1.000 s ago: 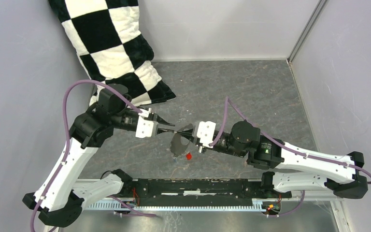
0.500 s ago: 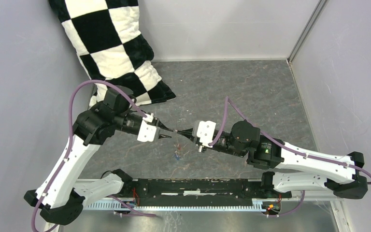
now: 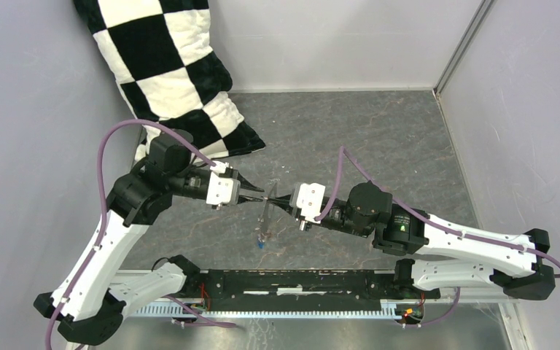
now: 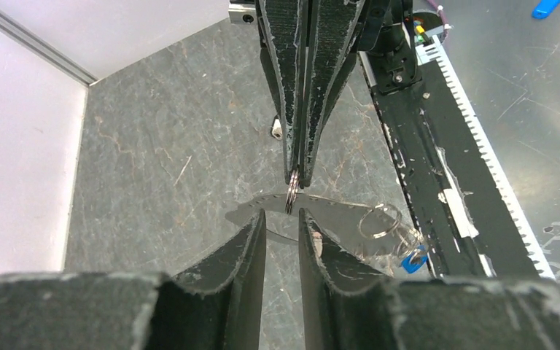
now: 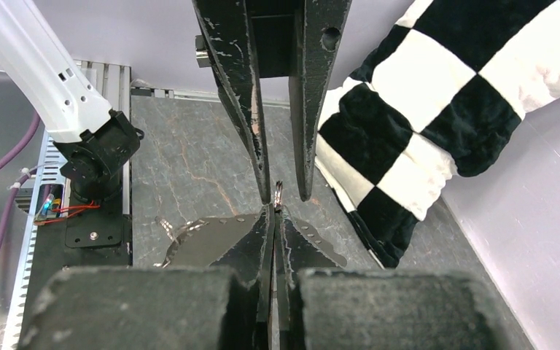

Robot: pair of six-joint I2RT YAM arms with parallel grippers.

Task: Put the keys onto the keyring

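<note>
My right claw [image 3: 275, 197] pinched shut on keyring [image 4: 290, 198]: thin grey wire, seen edge-on, in air off lower right corner of pillow [image 3: 168, 65]. Left claw [image 4: 282, 216] narrowly parted, empty, tips just short of the wire. Blue key [image 4: 413, 259] farther from pillow.

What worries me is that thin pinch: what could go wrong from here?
The right gripper holds the keyring only by its edge, at the very fingertips, so it could twist or slip out. The left gripper is open right at that thin wire. Closing slightly off could knock it loose.
</note>
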